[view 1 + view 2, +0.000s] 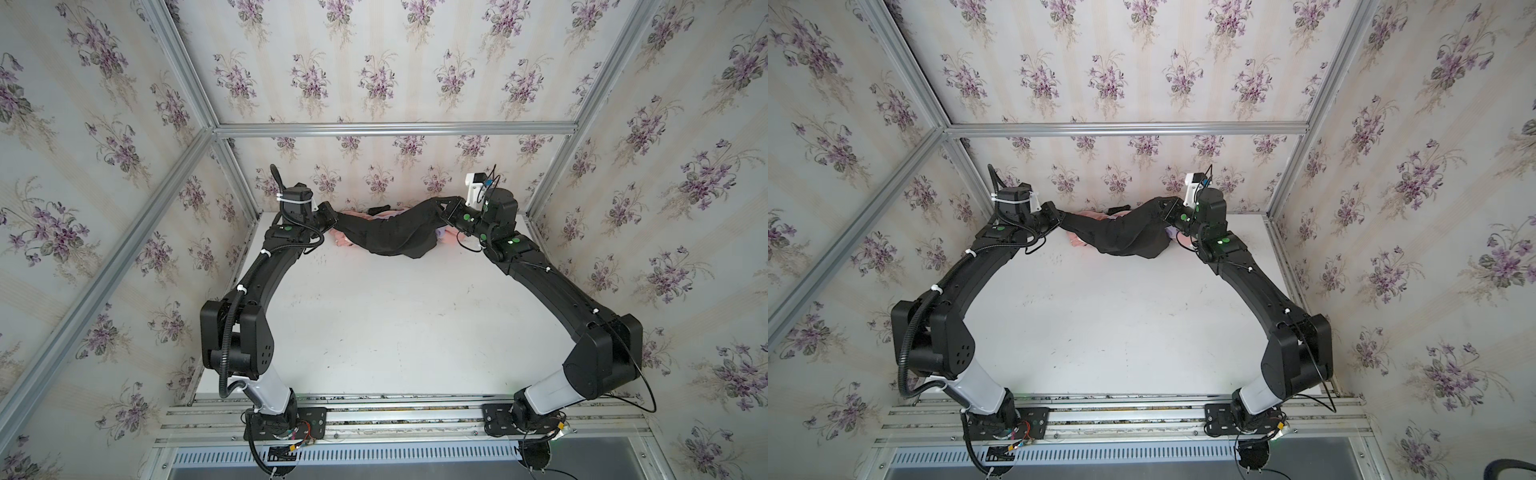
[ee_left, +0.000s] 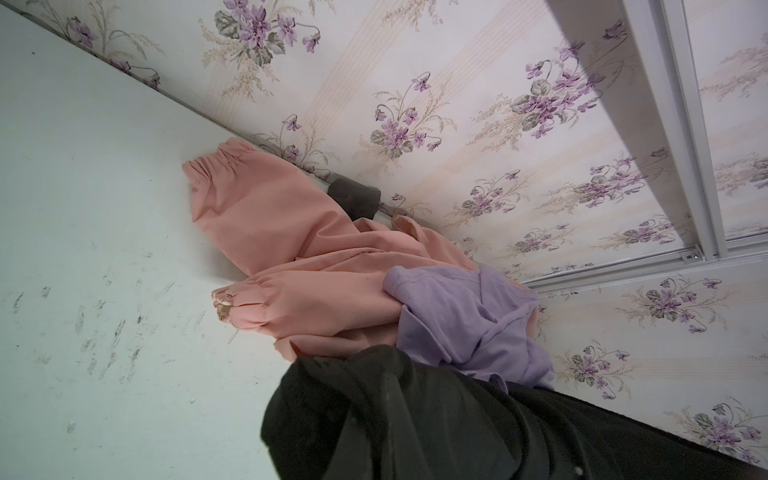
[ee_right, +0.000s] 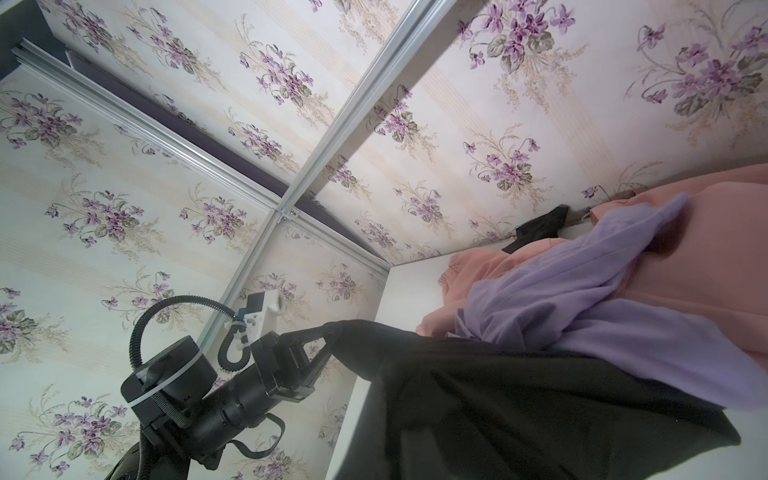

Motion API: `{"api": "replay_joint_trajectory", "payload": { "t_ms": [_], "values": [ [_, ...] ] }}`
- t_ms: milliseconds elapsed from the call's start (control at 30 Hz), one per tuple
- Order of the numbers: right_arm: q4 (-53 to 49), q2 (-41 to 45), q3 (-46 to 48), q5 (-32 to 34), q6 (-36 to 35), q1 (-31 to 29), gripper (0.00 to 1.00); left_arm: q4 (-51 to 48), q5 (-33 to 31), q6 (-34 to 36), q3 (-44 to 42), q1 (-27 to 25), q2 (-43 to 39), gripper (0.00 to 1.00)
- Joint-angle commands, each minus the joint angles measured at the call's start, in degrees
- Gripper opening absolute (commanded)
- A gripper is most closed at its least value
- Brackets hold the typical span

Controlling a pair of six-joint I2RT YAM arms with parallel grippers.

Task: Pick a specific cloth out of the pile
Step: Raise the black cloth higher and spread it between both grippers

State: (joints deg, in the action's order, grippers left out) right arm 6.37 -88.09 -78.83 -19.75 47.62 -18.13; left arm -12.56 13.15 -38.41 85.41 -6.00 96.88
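We are holding the big, plain black soft cloth up between our two arms, just in front of the pile of clothes. Our left gripper is pinching one end of it, jaws pressed together. Our right gripper is pinching the other end. Its jaws are pressed together too, though the cloth is covering most of them. The middle is sagging and looks to be touching the white table in front of the pile.

We are thinking this cloth is light and floppy. It is bending anywhere, so it is going to droop and drag. The best places to hold are the ends or a thick fold, with plenty of cloth in the pinch.

The salmon-pink sweatshirt and the small lilac top are lying in the pile. The black cloth is hiding most of them in both top views. We are not seeing any thin straps. A small dark piece is peeking out behind the pile, and we are not able to tell if it belongs to our cloth.
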Motion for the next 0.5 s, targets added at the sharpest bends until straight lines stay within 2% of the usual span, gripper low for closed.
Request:
{"api": "replay_joint_trajectory", "payload": {
  "t_ms": [0, 467],
  "values": [
    [4.18, 1.34, -2.10, 0.89, -1.71, 0.03, 0.03, 0.61, -0.58, -0.04, 0.81, -0.06, -0.71, 0.02],
    [4.39, 3.45, -2.82, 2.03, -2.02, 0.07, 0.03, 1.13, -0.39, -0.75, 0.82, 0.02, -1.87, 0.02]
  ]
}}
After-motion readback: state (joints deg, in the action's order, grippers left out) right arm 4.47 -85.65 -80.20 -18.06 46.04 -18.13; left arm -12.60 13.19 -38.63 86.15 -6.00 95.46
